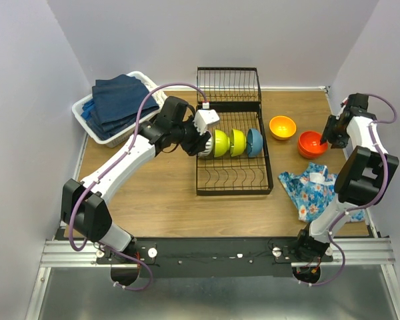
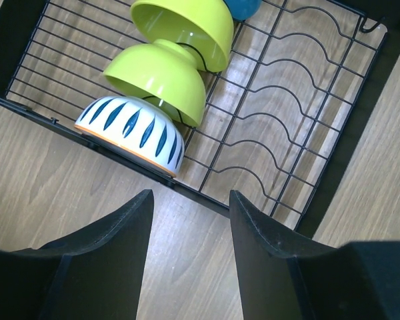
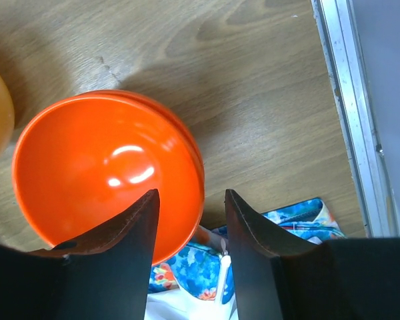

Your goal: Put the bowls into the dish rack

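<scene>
The black wire dish rack stands mid-table. In its slots stand a white ribbed bowl, two lime-yellow bowls and a blue bowl. My left gripper is open and empty, over bare wood just outside the rack's left edge, near the white bowl. An orange-yellow bowl and two stacked red-orange bowls sit on the table to the right of the rack. My right gripper is open and straddles the rim of the red-orange stack, one finger over the inside and one outside.
A floral blue cloth lies just in front of the red-orange bowls. A white basket of navy towels stands at the back left. The table's metal edge rail runs close on the right. The rack's front rows of slots hold nothing.
</scene>
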You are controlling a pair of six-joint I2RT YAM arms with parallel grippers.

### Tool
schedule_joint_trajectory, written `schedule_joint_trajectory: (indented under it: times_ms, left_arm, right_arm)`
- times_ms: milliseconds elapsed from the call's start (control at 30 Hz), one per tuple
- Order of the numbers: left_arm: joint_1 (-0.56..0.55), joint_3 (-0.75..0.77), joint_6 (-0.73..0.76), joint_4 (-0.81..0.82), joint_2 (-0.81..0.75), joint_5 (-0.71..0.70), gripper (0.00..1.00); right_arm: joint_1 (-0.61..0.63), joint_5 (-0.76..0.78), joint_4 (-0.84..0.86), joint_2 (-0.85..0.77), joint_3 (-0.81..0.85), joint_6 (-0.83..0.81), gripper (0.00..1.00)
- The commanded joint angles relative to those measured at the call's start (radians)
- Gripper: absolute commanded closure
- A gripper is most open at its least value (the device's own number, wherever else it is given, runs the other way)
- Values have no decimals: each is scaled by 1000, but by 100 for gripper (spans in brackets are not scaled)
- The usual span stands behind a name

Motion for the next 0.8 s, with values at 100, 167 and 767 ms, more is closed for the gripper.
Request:
schedule_joint_trajectory:
  times_ms: [100,167,767]
  left_arm:
    - [-2,-9,-16,8,-24,36,43]
    - [-2,-12,-18,6,-24,36,43]
    - [-2,-20,-23,22,-2,30,43]
  right_arm:
    - [-39,-49,25,45,-10,38,49]
    - [-44,-58,32,50,-7,38,51]
    - [-44,-106,42,59,0,34,75]
